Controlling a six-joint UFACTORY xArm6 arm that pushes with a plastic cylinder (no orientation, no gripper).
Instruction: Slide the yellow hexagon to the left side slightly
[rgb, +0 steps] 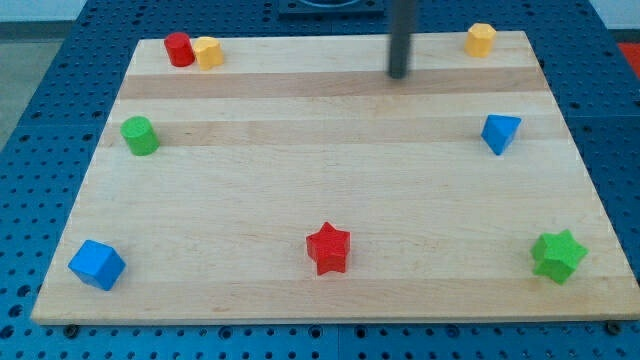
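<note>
The yellow hexagon (481, 39) sits near the board's top right corner. My tip (400, 76) is at the top of the board, right of centre. It is to the left of the hexagon and a little lower in the view, clearly apart from it and touching no block.
A second yellow block (208, 52) touches a red cylinder (179, 49) at the top left. A green cylinder (140, 135) is at the left and a blue cube (97, 264) at the bottom left. A red star (328, 248) is at the bottom centre, a green star (558, 256) at the bottom right and a blue triangle (500, 132) at the right.
</note>
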